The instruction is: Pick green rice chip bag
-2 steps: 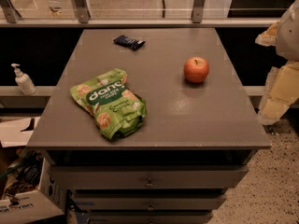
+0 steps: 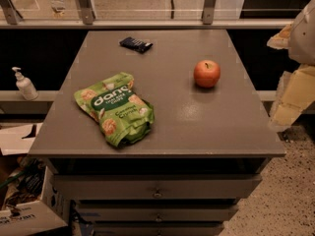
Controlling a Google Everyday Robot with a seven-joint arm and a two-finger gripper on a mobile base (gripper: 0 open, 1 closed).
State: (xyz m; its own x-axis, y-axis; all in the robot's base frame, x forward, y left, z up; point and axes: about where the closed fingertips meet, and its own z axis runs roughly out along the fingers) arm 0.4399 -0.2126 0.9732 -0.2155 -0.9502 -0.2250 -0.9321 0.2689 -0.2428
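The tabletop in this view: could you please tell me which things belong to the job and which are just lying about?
Job: green rice chip bag, front left; gripper, beyond the table on the right.
Lying about: apple; dark wrapper; pump bottle.

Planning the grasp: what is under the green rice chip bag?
The green rice chip bag lies on the grey table. Nothing pokes out at its edges, but the patch beneath is covered. The gripper is beside the table's right edge, apart from the bag.
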